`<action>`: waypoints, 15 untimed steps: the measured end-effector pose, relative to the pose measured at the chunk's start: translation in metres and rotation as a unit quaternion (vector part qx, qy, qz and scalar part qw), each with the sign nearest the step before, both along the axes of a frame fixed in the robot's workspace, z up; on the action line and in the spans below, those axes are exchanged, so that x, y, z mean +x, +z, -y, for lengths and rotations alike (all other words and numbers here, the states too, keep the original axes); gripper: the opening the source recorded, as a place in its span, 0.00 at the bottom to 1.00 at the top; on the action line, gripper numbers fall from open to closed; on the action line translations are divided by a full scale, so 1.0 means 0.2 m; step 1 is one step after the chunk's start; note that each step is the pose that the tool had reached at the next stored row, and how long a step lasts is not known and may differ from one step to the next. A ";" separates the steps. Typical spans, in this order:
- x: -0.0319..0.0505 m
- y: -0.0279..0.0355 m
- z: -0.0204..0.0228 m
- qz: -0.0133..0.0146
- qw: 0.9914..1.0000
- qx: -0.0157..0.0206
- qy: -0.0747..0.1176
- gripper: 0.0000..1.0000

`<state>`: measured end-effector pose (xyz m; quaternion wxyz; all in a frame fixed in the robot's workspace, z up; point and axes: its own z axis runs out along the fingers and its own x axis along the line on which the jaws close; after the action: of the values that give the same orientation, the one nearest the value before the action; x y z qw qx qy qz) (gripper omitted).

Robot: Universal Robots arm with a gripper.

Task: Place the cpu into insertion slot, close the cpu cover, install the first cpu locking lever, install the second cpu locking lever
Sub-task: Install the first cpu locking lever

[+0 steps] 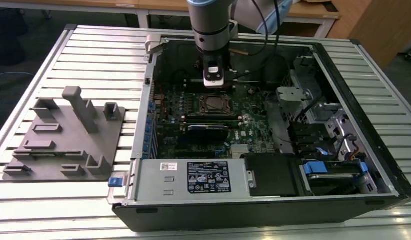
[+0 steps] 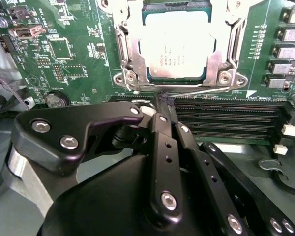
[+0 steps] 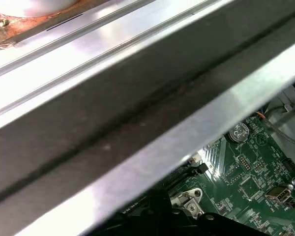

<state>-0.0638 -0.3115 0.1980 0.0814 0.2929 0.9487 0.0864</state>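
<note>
An open computer case [image 1: 259, 212] lies on the slatted tabletop [image 1: 99, 50], toward the edge on the exterior view's right. A grey moulded tray [image 1: 59, 150] with upright posts sits near the opposite edge, close beside the case. Inside the case lies a green circuit board [image 2: 73, 73], and a silver box [image 1: 185, 177] sits against the case's near wall.

The insertion slot [image 1: 203, 105] sits mid-board, and the cpu [image 2: 177, 45] lies flat in it, its dull metal top facing up. The cpu cover [image 2: 132, 49] is down around it, framing its edges.

The arm reaches down into the case, and the hand [image 1: 215, 84] hangs just beside the slot on its far side. In the second wrist view its black fingers [image 2: 160, 132] are drawn close together. Their tips meet the end of a thin wire lever [image 2: 201, 91] running along the slot's edge, next to the long black card slots [image 2: 226, 115]. I cannot tell whether they pinch it
</note>
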 end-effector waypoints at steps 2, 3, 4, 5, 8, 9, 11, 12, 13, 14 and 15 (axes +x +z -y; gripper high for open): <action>-0.003 0.000 -0.002 0.000 1.000 0.000 0.000 0.11; -0.005 0.000 -0.003 0.000 1.000 0.000 0.000 0.11; -0.008 0.000 -0.005 0.001 1.000 0.000 0.000 0.11; -0.009 0.000 -0.008 0.001 1.000 0.000 0.000 0.11; -0.012 0.000 -0.010 0.002 1.000 0.000 0.000 0.11; -0.012 0.000 -0.010 0.002 1.000 0.000 0.000 0.11; -0.012 -0.001 -0.011 0.002 1.000 0.000 0.000 0.11; -0.012 -0.002 -0.011 0.002 1.000 0.000 0.000 0.11; -0.012 -0.003 -0.011 0.002 1.000 -0.001 0.000 0.11; -0.012 -0.004 -0.011 0.002 1.000 -0.002 0.000 0.11; -0.012 -0.004 -0.011 0.002 1.000 -0.003 0.000 0.11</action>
<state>-0.0663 -0.3093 0.1971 0.0843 0.2925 0.9488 0.0842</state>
